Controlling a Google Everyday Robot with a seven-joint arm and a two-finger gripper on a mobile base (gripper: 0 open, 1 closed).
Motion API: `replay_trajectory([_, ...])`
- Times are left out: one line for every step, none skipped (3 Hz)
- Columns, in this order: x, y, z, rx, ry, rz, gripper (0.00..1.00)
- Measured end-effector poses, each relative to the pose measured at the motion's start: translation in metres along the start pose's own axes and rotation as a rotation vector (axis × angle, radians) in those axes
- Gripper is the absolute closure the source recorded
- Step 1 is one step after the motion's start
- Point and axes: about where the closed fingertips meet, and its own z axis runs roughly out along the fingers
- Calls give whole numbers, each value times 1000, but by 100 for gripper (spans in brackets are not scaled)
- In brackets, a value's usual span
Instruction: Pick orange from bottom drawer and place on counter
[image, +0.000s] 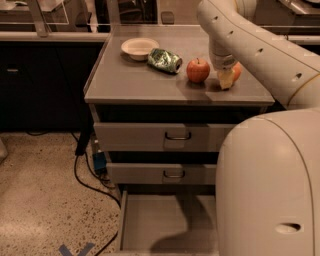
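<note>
The orange is at the right side of the counter, low over its surface and partly hidden behind my gripper. The gripper is shut on the orange and comes down from the arm that reaches in from the upper right. Whether the orange touches the counter I cannot tell. The bottom drawer is pulled open below, and its grey floor shows nothing in it.
A red apple stands just left of the gripper. A crushed green can and a white bowl lie farther left. Two upper drawers are closed. My body covers the lower right. Cables run on the floor at the left.
</note>
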Motion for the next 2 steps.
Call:
replay_trajectory([-1, 2, 1, -7, -4, 0, 97])
replay_trajectory([-1, 2, 1, -7, -4, 0, 73])
